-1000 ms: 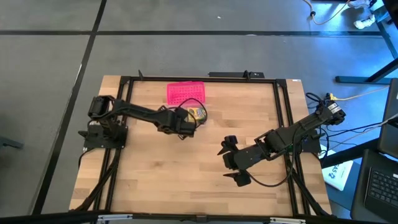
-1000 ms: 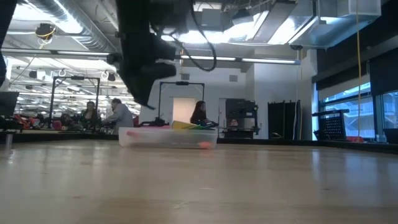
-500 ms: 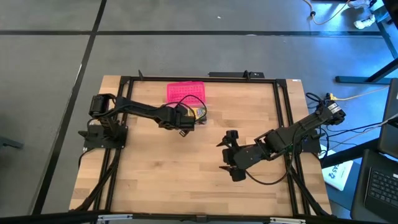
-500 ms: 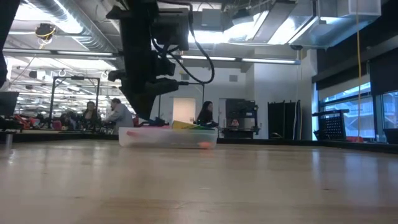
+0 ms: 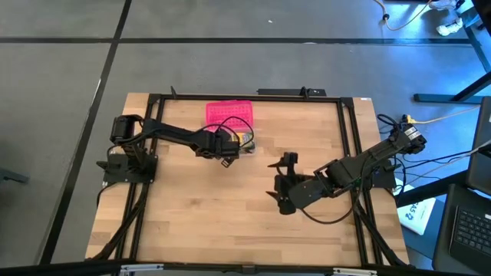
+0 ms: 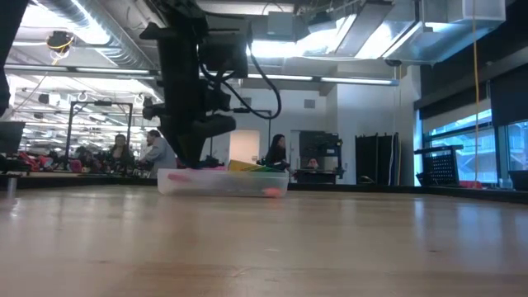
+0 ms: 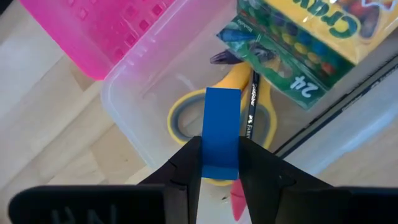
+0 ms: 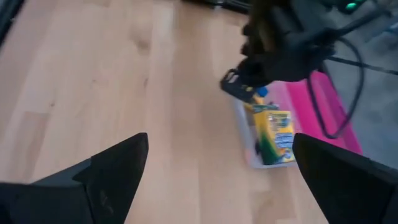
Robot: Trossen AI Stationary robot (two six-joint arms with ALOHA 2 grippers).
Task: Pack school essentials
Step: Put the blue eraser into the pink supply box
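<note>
Blue eraser (image 7: 221, 132) pinched in the left gripper (image 7: 219, 163) jaws, directly above the clear box (image 7: 134, 112), over the yellow scissors (image 7: 242, 93) beside the crayon box (image 7: 298, 43). Best lowered inside the box walls before parting the jaws. Right gripper (image 5: 282, 182) away from the box, over bare bench (image 5: 192, 222), jaws spread wide, holding nothing.

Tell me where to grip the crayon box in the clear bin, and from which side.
Grip the crayon box across its narrow width from above, a judgement: it lies atop the scissors and pencil in the clear bin, so only its upper faces are free.
</note>
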